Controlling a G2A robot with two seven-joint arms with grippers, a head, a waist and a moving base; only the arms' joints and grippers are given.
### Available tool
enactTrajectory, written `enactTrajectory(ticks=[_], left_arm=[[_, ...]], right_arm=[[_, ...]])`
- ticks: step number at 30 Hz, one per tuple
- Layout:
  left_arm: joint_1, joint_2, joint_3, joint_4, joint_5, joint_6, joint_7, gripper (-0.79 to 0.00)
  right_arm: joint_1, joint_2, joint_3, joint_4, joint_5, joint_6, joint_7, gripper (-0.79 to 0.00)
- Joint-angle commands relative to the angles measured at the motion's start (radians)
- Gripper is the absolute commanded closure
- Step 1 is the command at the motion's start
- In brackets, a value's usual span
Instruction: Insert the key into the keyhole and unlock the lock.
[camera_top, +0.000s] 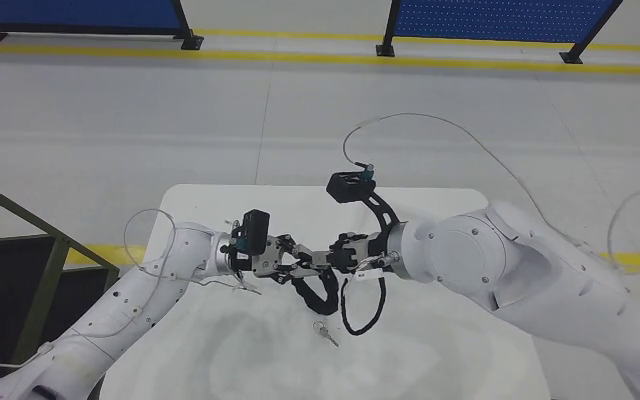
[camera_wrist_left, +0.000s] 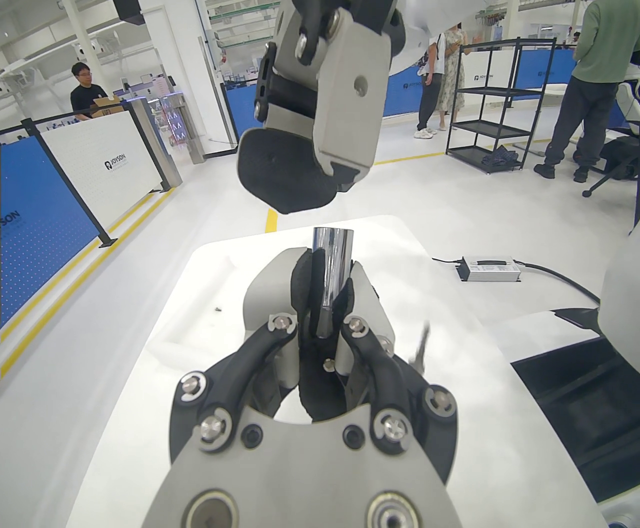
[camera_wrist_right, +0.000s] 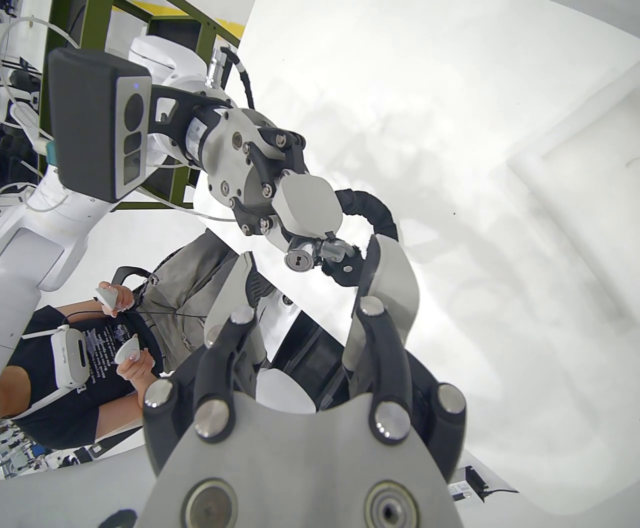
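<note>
First, find the key (camera_top: 325, 333). It is in mid-air over the bench (camera_top: 240, 350), towards your front edge and about midway along it. It is a little nearer you than the spot where the two pincers meet, and apart from both. Nothing holds it, so insertion cannot begin until you fetch it.

Beyond the key, the left pincer (camera_wrist_left: 327, 282) is clamped on the lock (camera_top: 318, 290). It grips the chrome barrel (camera_wrist_left: 331, 270) across its sides, with the end standing out past the fingertips. From the right wrist you can see the keyhole (camera_wrist_right: 298, 260) on that end face, turned towards the right arm and uncovered. The black cable (camera_wrist_right: 380, 215) loops away behind the grip.

The right pincer (camera_wrist_right: 311, 252) stands wide apart and empty, its fingers on either side of the barrel end. One finger is just beside the cable's collar; I cannot tell whether it touches.

My advice: hold the left grip firm and leave the barrel as it is, since that keyhole angle looks right for a straight approach. Draw the right pincer back without snagging the cable, then go down to the key and take it by the bow so the blade projects. A flat key on a smooth top will likely skate, so come down squarely over it before closing. Line the blade up with the slot before you push.
</note>
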Motion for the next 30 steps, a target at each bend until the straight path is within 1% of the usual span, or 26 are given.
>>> enactTrajectory(ticks=[1, 2, 3, 10, 15, 21, 27, 29, 30], left_arm=[[-0.001, 0.000, -0.003, 0.013, -0.003, -0.002, -0.002, 0.000], [-0.002, 0.000, -0.005, 0.022, -0.002, -0.003, -0.002, 0.000], [-0.002, 0.000, -0.008, 0.030, 0.001, -0.002, -0.002, 0.000], [0.001, 0.011, -0.034, 0.054, 0.000, -0.010, -0.010, 0.000], [0.016, 0.034, -0.059, 0.046, 0.002, -0.012, -0.012, 0.000], [0.045, 0.078, -0.097, 0.016, -0.002, -0.012, -0.012, 0.000], [0.073, 0.126, -0.119, -0.029, -0.007, -0.012, -0.012, 0.000], [0.083, 0.147, -0.122, -0.053, -0.012, -0.012, -0.012, 0.000], [0.085, 0.153, -0.125, -0.056, -0.013, -0.012, -0.012, 0.000]], right_arm=[[-0.004, 0.002, 0.011, 0.007, 0.000, -0.008, -0.001, -0.643], [-0.007, 0.003, 0.016, 0.010, -0.001, -0.015, 0.002, -0.757], [-0.010, 0.005, 0.023, 0.015, -0.005, -0.025, 0.004, -0.785], [-0.060, 0.030, 0.064, 0.044, -0.046, -0.132, 0.044, -0.785], [-0.126, 0.055, 0.088, 0.045, -0.091, -0.237, 0.087, -0.785], [-0.206, 0.074, 0.060, 0.073, -0.207, -0.425, 0.157, -0.785], [-0.247, 0.068, -0.001, 0.118, -0.327, -0.638, 0.189, -0.785], [-0.259, 0.063, -0.027, 0.129, -0.402, -0.686, 0.186, -0.785], [-0.263, 0.061, -0.034, 0.130, -0.418, -0.693, 0.180, -0.785]])
